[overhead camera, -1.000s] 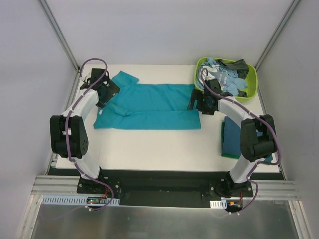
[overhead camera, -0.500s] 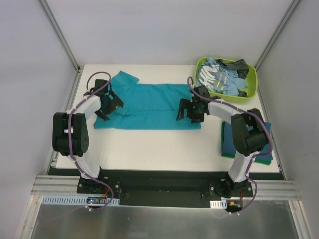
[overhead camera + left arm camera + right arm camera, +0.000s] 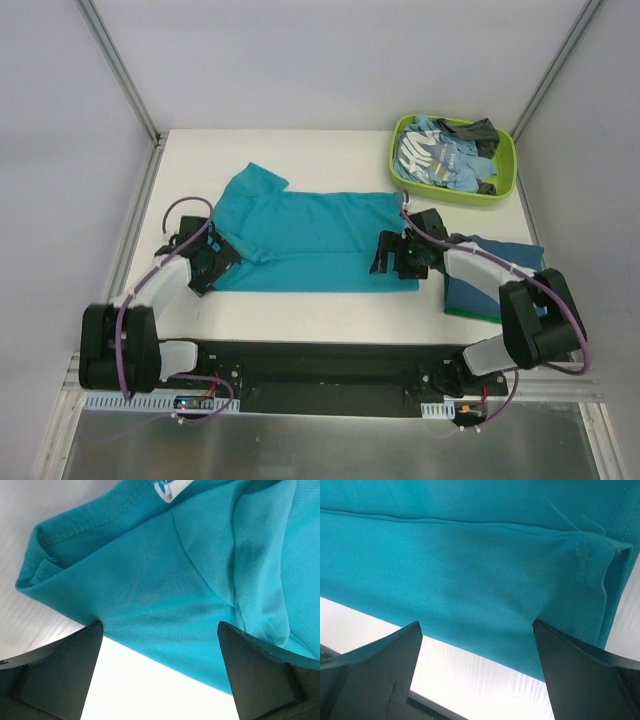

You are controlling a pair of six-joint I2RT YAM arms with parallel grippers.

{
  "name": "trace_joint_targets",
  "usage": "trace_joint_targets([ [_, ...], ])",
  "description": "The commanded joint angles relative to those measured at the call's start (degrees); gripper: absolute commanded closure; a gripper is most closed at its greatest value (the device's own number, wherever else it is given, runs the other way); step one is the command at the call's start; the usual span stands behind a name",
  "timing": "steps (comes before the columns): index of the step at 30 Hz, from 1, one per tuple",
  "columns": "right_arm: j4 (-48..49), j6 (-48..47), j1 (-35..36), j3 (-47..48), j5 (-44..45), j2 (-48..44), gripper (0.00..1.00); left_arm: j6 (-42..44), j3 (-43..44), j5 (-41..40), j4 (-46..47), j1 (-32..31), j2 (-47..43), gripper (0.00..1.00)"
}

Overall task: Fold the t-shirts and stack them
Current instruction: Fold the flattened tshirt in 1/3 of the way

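**Teal shirt flat on worktop, both grippers at its near corners, fingers apart**

Landmark: the teal shirt (image 3: 310, 235). It lies on the white worktop (image 3: 300, 160), folded lengthwise into a long band running left to right. One sleeve sticks out at its far left end.

Left gripper (image 3: 207, 262): sits at the near left corner of the teal shirt. In the left wrist view its fingers (image 3: 55, 675) stand wide apart. The shirt's hem and collar end lie between and beyond them, with bare worktop showing under the near edge. They clamp nothing.

Right gripper (image 3: 393, 256): sits at the near right corner of the teal shirt. In the right wrist view its fingers (image 3: 370, 672) also stand wide apart. The folded near edge of the shirt runs across the gap and nothing is gripped.

Other shirts: just right of the teal shirt's right end, a folded blue-teal shirt (image 3: 495, 262) rests on a green shirt (image 3: 470, 314), only an edge of which shows. The right arm passes over this pair.

Beyond the teal shirt's far right end stands a lime-green tub (image 3: 394, 155). It holds a crumpled light blue printed shirt (image 3: 430, 155) and a dark grey shirt (image 3: 480, 132).
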Motion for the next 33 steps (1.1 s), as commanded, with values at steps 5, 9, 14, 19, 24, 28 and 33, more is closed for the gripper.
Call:
trace_joint_targets([
  [5,-4.6,-1.3,-0.2,-12.1,-0.8,-12.9,0.04,-6.3,-20.2,3.0,-7.2,0.4,-32.0,0.01],
  [9,-5.7,-3.1,-0.2,-11.0,-1.2,-15.7,0.04,-6.1,-17.9,4.7,-11.6,0.4,-43.0,0.01],
  [14,-8.5,-6.3,0.1,-7.0,-1.7,-19.0,0.04,-2.5,-6.7,8.1,-16.8,0.4,-44.7,0.01],
  [19,-1.8,-3.6,0.5,-9.5,-3.6,-21.1,0.04,-3.6,-4.6,12.0,-14.3,0.3,-38.7,0.01],
  [24,2.4,-2.5,0.7,-10.8,-6.9,-18.7,0.04,-3.7,-4.0,15.4,-5.4,-2.5,-27.8,0.01],
  [28,3.3,-2.1,1.4,-11.6,-4.4,-16.4,0.04,-6.7,-2.1,10.6,-0.1,-10.2,-19.8,0.01],
  [33,2.4,-2.6,1.4,-11.9,-2.8,-15.0,0.04,-7.2,-0.7,8.6,4.2,-12.7,-12.0,0.01],
])
